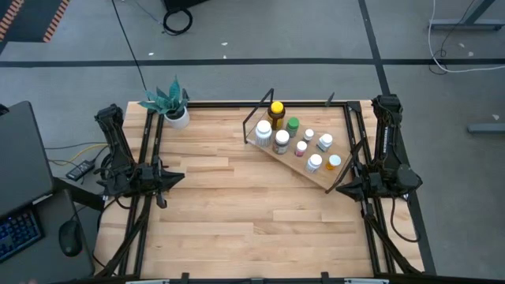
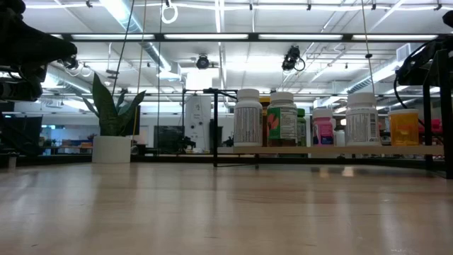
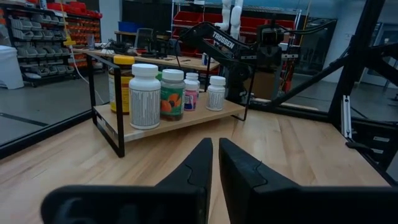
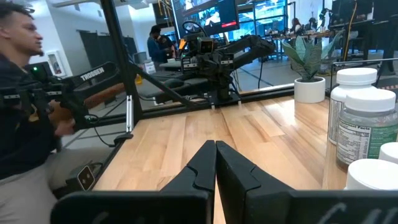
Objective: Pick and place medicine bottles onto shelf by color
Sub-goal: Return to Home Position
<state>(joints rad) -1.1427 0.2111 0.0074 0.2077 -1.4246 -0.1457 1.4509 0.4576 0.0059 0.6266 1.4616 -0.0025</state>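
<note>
Several medicine bottles (image 1: 282,140) stand upright on the light-wood shelf (image 1: 316,175), a board in a black wire frame at the table's far right. An amber bottle with a yellow cap (image 1: 276,110) stands at the shelf's far end, a green-capped one (image 1: 293,126) beside it, a pinkish one (image 1: 301,148) among the white-capped ones. The bottles also show in the left wrist view (image 3: 145,94) and the low view (image 2: 282,119). My left gripper (image 3: 214,158) is shut and empty at the table's left edge. My right gripper (image 4: 215,163) is shut and empty at the right edge, close by the shelf.
A white pot with a green plant (image 1: 175,113) stands at the far left of the table. A laptop (image 1: 20,170) and a mouse lie off the table's left side. A person (image 4: 22,118) sits beside the table. The table's middle and near part is bare wood (image 1: 237,213).
</note>
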